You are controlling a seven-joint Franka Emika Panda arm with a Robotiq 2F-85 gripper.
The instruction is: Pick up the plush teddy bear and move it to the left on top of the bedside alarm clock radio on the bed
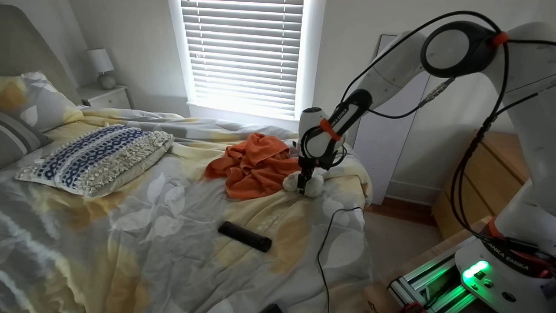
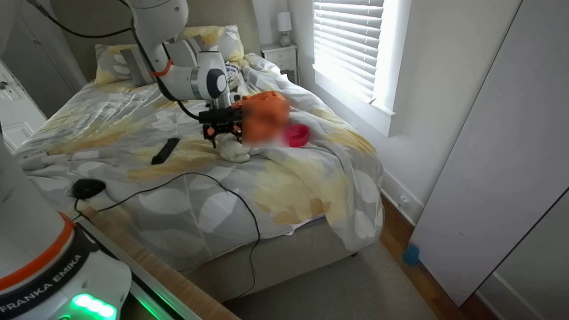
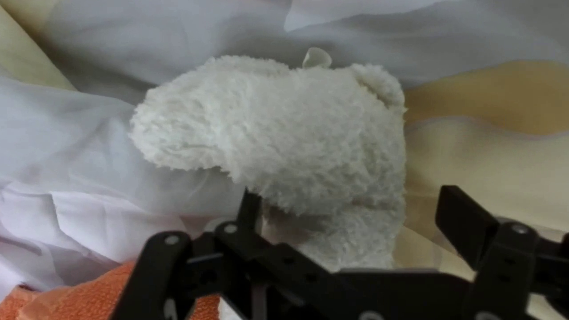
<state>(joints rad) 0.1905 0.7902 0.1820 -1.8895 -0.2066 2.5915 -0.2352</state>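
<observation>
The white plush teddy bear (image 1: 314, 187) lies on the bed beside an orange cloth; it also shows in an exterior view (image 2: 234, 150) and fills the middle of the wrist view (image 3: 284, 120). My gripper (image 3: 351, 198) is open and low over the bear, one finger on each side of its body. The left finger is close against the fur; a gap shows between the bear and the right finger. A black elongated device (image 1: 244, 236) lies on the bed, also seen in an exterior view (image 2: 165, 151). I cannot tell whether it is the alarm clock radio.
An orange cloth (image 1: 256, 167) is bunched next to the bear. A pink bowl (image 2: 297, 135) stands beyond it. A black rounded object (image 2: 89, 188) lies near the robot base. A black cable (image 2: 213, 180) crosses the bed. A patterned pillow (image 1: 97, 158) lies toward the headboard.
</observation>
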